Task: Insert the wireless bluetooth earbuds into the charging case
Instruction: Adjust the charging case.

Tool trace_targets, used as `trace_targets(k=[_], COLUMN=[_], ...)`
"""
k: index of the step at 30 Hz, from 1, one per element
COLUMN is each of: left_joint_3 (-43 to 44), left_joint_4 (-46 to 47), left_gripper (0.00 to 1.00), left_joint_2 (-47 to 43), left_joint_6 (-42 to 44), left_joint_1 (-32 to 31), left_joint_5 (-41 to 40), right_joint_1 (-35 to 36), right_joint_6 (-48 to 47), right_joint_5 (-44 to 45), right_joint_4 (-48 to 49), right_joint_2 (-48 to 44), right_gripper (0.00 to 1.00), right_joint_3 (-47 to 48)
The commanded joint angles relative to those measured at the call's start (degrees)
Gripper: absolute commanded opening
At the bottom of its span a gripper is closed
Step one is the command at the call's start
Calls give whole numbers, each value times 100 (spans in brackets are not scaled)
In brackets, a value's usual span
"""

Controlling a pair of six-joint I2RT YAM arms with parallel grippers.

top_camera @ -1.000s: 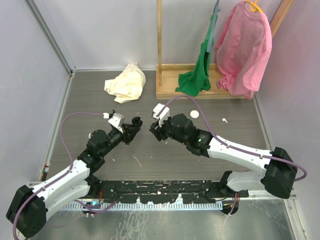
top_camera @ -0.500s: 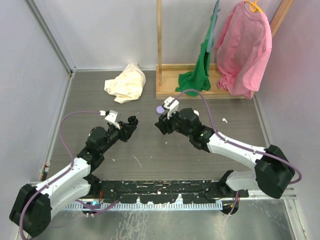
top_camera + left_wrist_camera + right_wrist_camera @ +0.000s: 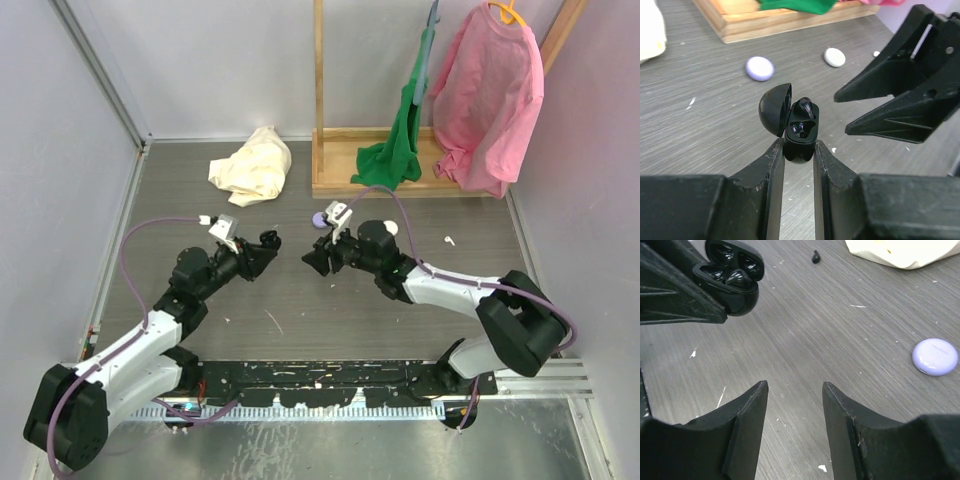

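Noted grey wood-grain table (image 3: 300, 300) under everything. At far edge, logged wooden rack (image 3: 340, 185) hung with pink shirt (image 3: 490, 100) and green cloth (image 3: 395, 155); left of it, crumpled cream cloth (image 3: 252, 165) on the table. Saw both arms reaching to mid-table, tips facing each other, near but apart. Found left gripper (image 3: 799, 147) closed narrow on black charging case (image 3: 799, 137), pinched by its lower body between both fingers, held above the table, lid (image 3: 776, 109) swung open to the left. Spotted one black earbud (image 3: 804, 107) seated in the case, poking above the rim; other pocket glossy, contents impossible to tell. Found right gripper (image 3: 794, 387) with jaws parted and holding nothing, just right of the case, not touching it. Marked lilac oval case (image 3: 760, 68) shut on the table beyond the grippers, white oval case (image 3: 834, 57) further right. Picked out loose black bit (image 3: 815, 256) lying on the table near the cream cloth, too small to identify.
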Motion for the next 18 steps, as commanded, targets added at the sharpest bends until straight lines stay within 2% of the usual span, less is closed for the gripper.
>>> trace_targets(k=[1, 10, 18], left_joint_3=[327, 379, 510], left_joint_4=[802, 1905, 2484], left_gripper=[0, 0, 0], left_joint_2=[95, 339, 360], left_joint_6=[-114, -491, -796], left_joint_1=[25, 27, -46], left_joint_5=[1069, 2468, 3070], right_joint_1=[-258, -509, -515], right_joint_6=[127, 638, 1364], right_joint_5=[-1163, -2398, -2665], right_joint_4=[1435, 2591, 3440], right_joint_2=[-488, -1064, -1228], right_gripper=[54, 53, 49], right_joint_3=[-480, -1040, -1117])
